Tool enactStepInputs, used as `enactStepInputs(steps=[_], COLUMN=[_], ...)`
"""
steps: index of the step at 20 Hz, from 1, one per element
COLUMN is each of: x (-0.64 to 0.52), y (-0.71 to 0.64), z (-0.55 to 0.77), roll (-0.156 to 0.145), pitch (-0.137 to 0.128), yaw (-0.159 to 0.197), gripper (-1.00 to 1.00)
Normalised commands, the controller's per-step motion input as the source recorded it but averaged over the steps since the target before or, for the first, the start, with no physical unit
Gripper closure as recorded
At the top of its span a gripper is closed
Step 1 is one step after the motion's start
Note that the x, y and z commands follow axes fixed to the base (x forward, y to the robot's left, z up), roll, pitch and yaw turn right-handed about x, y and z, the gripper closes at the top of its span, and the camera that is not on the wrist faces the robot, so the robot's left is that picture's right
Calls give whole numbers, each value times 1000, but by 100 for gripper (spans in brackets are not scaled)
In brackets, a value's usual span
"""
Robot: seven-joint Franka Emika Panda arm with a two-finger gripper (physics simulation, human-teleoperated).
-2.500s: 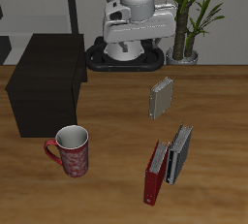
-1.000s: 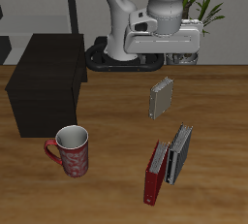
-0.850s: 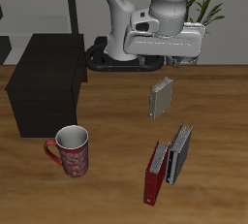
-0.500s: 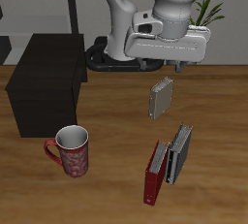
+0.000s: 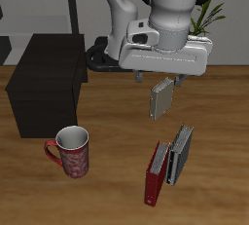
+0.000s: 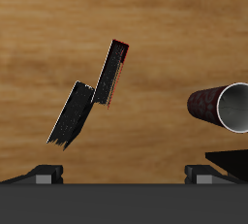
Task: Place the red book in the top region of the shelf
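Note:
The red book (image 5: pixel 153 175) stands on the table near the front edge, touching a grey book (image 5: pixel 179 154). In the wrist view the red book (image 6: pixel 111 73) shows dark with a red rim, with that grey book (image 6: pixel 73 114) beside it. The shelf (image 5: pixel 47 83) is a large dark box farther back across the table; its corner shows in the wrist view (image 6: pixel 229 159). My gripper (image 5: pixel 160 76) hangs open and empty high above the table, behind the books and above a second grey book (image 5: pixel 161 98). Its fingertips (image 6: pixel 44 173) stand wide apart.
A red patterned mug (image 5: pixel 71 151) stands in front of the shelf near the table's front edge; it also shows in the wrist view (image 6: pixel 225 109). A potted plant (image 5: pixel 195 19) stands at the back beside the robot's base.
The arm has swung away from the base, out over the table toward the grey book and a little lower. The books, the mug and the shelf have not moved.

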Motion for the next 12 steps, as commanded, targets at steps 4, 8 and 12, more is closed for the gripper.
enactStepInputs(steps=[4, 8, 12], x=[396, 297, 232], y=[-123, -71, 46], z=[-45, -32, -57], roll=[9, 0, 8], pitch=[-16, -35, -72], yaw=[-29, -78, 41], gripper=[-100, -100, -100])
